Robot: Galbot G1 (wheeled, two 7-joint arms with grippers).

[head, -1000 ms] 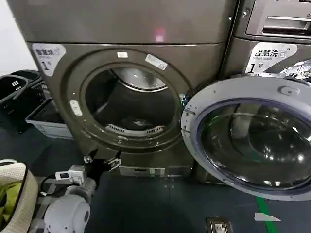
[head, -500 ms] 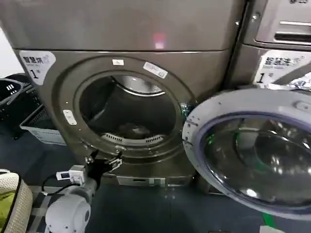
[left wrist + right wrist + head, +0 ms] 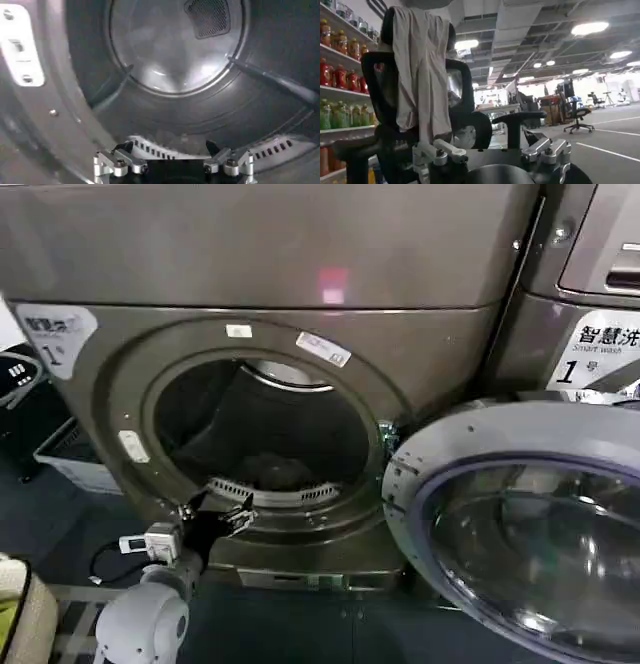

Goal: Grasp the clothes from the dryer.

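The dryer (image 3: 300,244) is a bronze-grey front-loader with a wide round porthole, and its grey-rimmed glass door (image 3: 520,434) is swung open to the right. Low on the drum floor lies a dim lump that I take for the clothes (image 3: 272,474); its colours are too dark to tell. My left gripper (image 3: 213,509) is at the lower rim of the porthole, open and empty. In the left wrist view the left gripper (image 3: 169,147) points into the steel drum (image 3: 175,50). My right gripper (image 3: 492,150) is open, held away from the dryer and facing the room.
A second machine labelled "Smart wash" (image 3: 600,334) stands right of the dryer, behind the open door. Dark baskets (image 3: 18,374) and a grey crate (image 3: 70,449) sit on the floor at the left. A padded basket (image 3: 15,624) is at my lower left.
The dryer has grown larger and its opening sits lower in the head view. The left gripper, below the porthole rim a second ago, now overlaps that rim. Both grippers' fingers stay open.
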